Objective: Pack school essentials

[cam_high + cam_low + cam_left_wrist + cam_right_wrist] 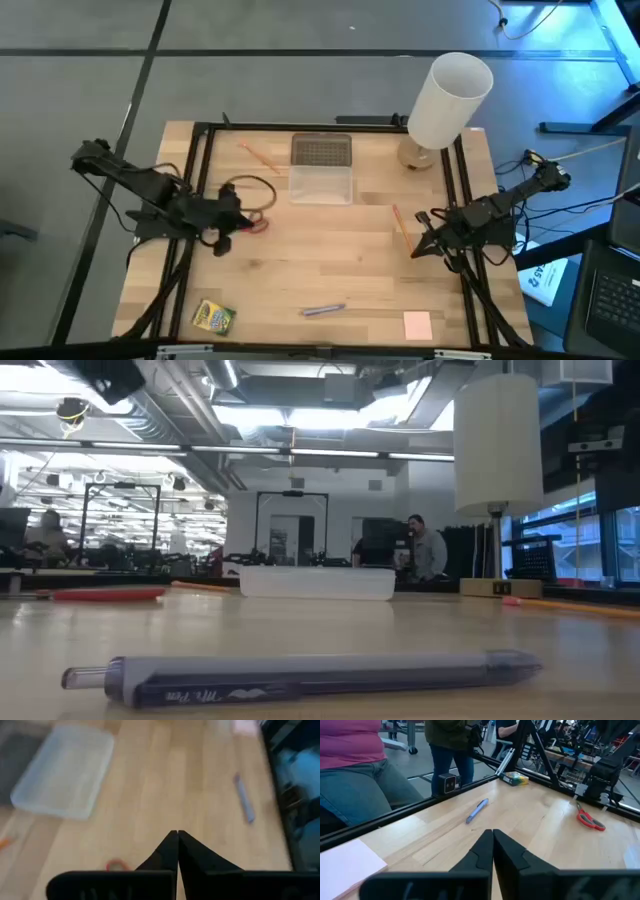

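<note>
Two orange pencils [402, 224], one blue pen [323, 311], one crayon box [213, 317], one pink pad [418, 324] lie apart on the counter [330, 260]; both grippers' [176, 834] fingers [492, 834] clenched, empty.

Pen [323, 311] lies between crayon box [213, 317] and pad [417, 324] (front edge).

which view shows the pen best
The low view: the pen lies close across the foreground, its print visible. High view and both wrist views show only a small blue stick.

Light: bright ceiling strips [300, 420], blue cast at right | Glare: mild on table [330, 260] | Blur: left wrist view soft; low-view pen [300, 675] foreground soft
</note>
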Action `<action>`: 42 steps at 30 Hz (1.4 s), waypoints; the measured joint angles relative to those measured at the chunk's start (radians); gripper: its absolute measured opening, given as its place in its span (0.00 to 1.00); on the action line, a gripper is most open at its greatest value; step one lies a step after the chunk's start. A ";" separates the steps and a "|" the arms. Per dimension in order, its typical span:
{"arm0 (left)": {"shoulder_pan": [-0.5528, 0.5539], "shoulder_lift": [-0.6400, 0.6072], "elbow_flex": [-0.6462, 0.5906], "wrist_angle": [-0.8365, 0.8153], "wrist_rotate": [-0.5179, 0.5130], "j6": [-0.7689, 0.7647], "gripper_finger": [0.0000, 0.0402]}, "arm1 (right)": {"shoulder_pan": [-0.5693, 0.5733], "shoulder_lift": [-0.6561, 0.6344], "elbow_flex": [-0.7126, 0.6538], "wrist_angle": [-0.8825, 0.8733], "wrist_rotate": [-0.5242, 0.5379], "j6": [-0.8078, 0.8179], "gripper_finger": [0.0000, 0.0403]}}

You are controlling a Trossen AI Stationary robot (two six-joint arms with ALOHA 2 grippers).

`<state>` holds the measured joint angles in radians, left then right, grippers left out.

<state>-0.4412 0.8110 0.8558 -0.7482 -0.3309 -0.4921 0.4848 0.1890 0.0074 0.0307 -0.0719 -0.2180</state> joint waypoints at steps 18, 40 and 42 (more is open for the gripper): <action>-0.031 -0.529 -0.428 0.478 0.011 0.146 0.01 | 0.000 0.000 0.000 0.000 0.000 0.000 0.04; -0.033 -0.510 -0.408 0.443 0.045 0.160 0.01 | 0.000 0.001 0.123 -0.030 0.052 0.098 0.04; -0.033 -0.457 -0.361 0.397 0.044 0.162 0.01 | 0.000 0.008 0.182 -0.124 0.052 0.124 0.04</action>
<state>-0.4741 0.3538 0.4952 -0.3513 -0.2864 -0.3299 0.4847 0.1973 0.1893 -0.0933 -0.0200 -0.0939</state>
